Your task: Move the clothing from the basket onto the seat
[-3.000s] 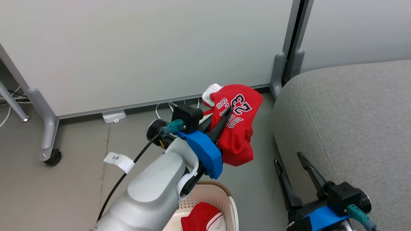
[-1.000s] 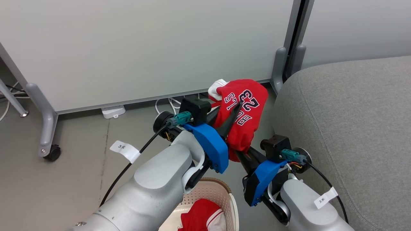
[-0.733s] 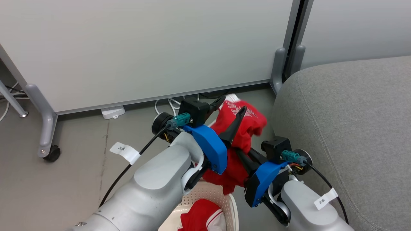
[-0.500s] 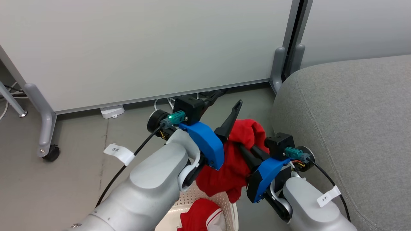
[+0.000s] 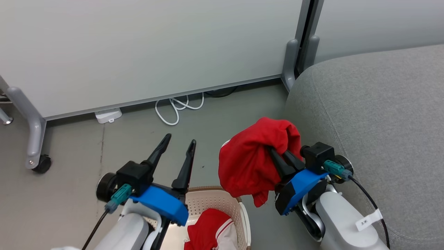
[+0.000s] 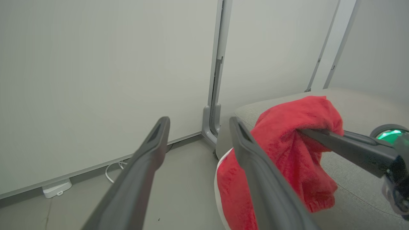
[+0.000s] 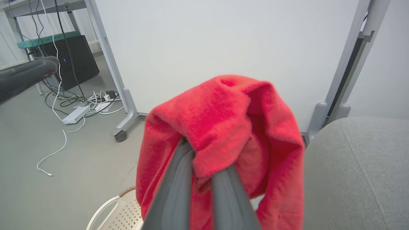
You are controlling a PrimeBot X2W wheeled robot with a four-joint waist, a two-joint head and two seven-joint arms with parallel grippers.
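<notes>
Grey floor (image 5: 69, 180) carries the basket (image 5: 215, 205) and a looped white cable (image 5: 177, 121).

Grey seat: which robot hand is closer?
Right. The right hand, shut on the red garment, is beside the seat's edge; the open left hand is left of the garment, by the basket.

There are two grippers, the left gripper (image 5: 180, 139) and the right gripper (image 5: 279, 151). There are two pieces of red clothing, one hanging piece (image 5: 248, 163) around the right gripper's tips and one lying piece (image 5: 204, 230) in the one basket (image 5: 211, 189) close by the left gripper. There is one grey seat (image 5: 374, 111) beside the right gripper, and one white cable (image 5: 173, 110) and one little wheel (image 5: 41, 164) past the left gripper.
</notes>
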